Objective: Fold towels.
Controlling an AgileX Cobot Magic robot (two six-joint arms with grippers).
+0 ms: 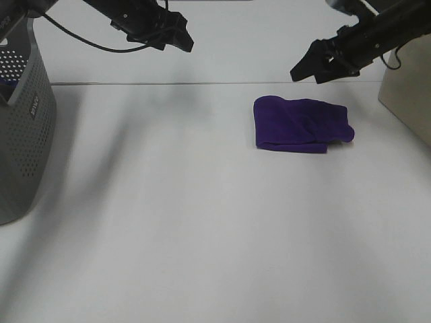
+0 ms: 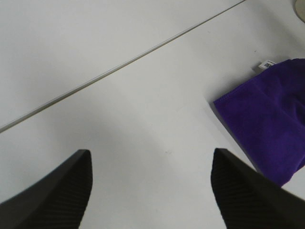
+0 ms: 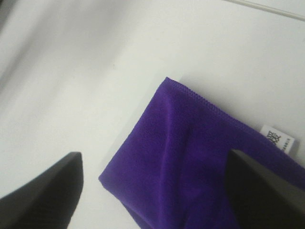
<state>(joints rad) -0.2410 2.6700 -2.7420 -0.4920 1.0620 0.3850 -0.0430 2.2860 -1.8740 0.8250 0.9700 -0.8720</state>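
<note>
Both claws hang in the air above the far edge of the table with nothing in them: the right claw [image 1: 311, 71] has its jaws spread wide just behind the purple towel [image 1: 301, 125], and the left claw [image 1: 180, 40] hovers open well off to the other side. The towel lies in a loosely folded bundle on the white table [image 1: 202, 235], its white tag [image 3: 279, 139] poking out at one edge. A grey basket [image 1: 23, 134] stands far left. For a neat fold, I'd pinch a clean corner and keep the layers square.
</note>
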